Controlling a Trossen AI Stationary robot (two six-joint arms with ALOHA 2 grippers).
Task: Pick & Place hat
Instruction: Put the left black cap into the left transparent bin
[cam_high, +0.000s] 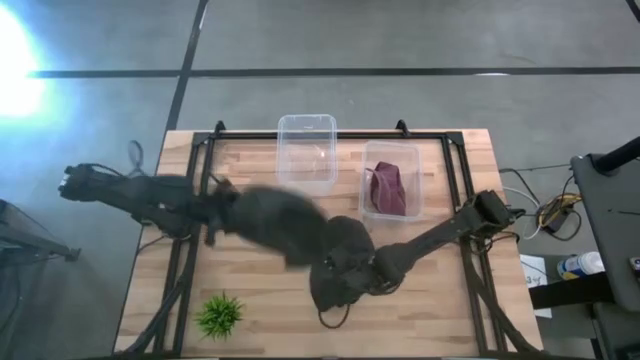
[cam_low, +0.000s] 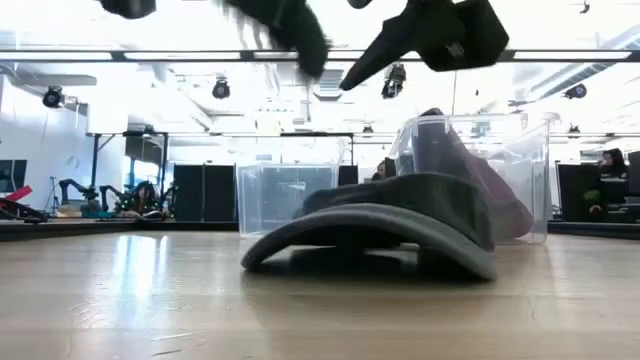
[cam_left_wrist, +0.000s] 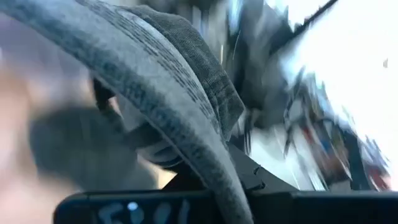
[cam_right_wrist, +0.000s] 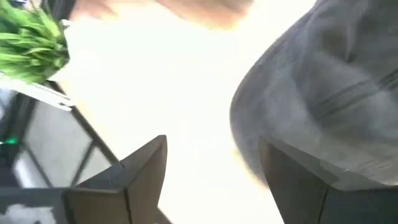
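Observation:
Two dark grey hats show. One grey cap lies on the table on its brim and crown, in front of the bins; the high view shows this cap at the table's middle. My right gripper hangs open above it, clear of it, with the cap's cloth past one finger. My left gripper is shut on the second grey hat, which is blurred and up in the air. My left gripper holds the second hat by its stiff stitched brim, which runs down between the fingers in the left wrist view. The hat is lifted clear of the table, its crown beyond the brim. The exact place of contact is blurred.
An empty clear bin stands at the far middle of the table. A second clear bin to its right holds a maroon hat. A small green plant stands near the near left edge. Black frame rails run along the table.

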